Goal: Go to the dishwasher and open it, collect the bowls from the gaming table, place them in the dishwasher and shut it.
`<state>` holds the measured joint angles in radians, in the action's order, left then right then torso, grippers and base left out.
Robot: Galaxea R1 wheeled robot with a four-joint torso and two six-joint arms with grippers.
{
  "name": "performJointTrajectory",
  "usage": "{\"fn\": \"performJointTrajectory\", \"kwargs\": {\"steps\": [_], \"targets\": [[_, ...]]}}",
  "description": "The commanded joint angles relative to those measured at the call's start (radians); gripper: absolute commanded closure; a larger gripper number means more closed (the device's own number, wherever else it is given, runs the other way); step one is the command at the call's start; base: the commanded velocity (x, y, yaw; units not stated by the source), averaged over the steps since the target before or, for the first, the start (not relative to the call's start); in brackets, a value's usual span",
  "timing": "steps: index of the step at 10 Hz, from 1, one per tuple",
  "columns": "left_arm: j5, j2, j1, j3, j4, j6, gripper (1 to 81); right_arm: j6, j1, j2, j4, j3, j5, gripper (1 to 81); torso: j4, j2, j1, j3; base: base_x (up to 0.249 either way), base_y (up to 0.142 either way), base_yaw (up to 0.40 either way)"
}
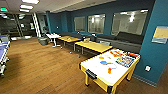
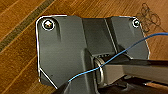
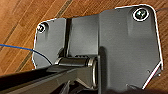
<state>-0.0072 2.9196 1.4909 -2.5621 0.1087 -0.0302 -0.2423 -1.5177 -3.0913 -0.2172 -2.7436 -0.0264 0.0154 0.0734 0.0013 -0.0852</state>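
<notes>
Several small shallow bowls, one orange (image 1: 101, 57) and one blue (image 1: 103, 62), sit on the long white-topped gaming table with yellow legs (image 1: 100, 72), ahead and to my right, its long axis running away toward the teal wall (image 1: 152, 55). My right arm lies nearer. Whether my jaws are released or clenched, I cannot tell. Glossy brown wooden plank floor (image 1: 37, 72) lies beneath me.

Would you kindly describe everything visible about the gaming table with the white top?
The gaming table is a long rectangular table with a plain white top, a yellow frame and yellow legs, and a dark slot in its near end. It stands on the wood floor beside the teal wall, nearer than the yellow wood-topped tables. On its top lie small shallow bowls, one orange and one blue, a small orange cup and some colourful flat items toward its far end.
</notes>
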Motion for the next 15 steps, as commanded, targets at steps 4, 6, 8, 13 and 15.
{"fn": "performJointTrajectory", "kwargs": {"steps": [4,6,8,13,15], "targets": [[0.049,-0.002,-0.053,0.006,0.009,0.001,1.0,0.005,0.055,-0.002,-0.005,0.007,0.048,1.0,0.0,0.0,0.0,0.0,0.199,0.0,0.0],[0.049,-0.003,-0.053,0.006,0.009,0.001,1.0,0.005,0.052,-0.002,-0.005,0.007,0.048,1.0,0.0,0.001,-0.001,0.0,0.201,0.07,0.0],[0.049,-0.002,-0.053,0.006,0.009,0.001,1.0,0.005,0.052,-0.002,-0.005,0.007,0.048,1.0,0.0,0.0,0.0,0.0,0.202,0.08,0.0],[0.049,0.0,-0.053,0.006,0.009,0.001,1.0,0.005,0.052,-0.003,-0.007,0.007,0.048,1.0,0.0,0.0,-0.001,0.0,0.202,0.08,0.0],[0.049,0.0,-0.053,0.006,0.009,0.001,1.0,0.006,0.052,-0.003,-0.007,0.007,0.048,1.0,0.0,0.0,-0.001,0.0,0.202,0.08,0.0]]}}
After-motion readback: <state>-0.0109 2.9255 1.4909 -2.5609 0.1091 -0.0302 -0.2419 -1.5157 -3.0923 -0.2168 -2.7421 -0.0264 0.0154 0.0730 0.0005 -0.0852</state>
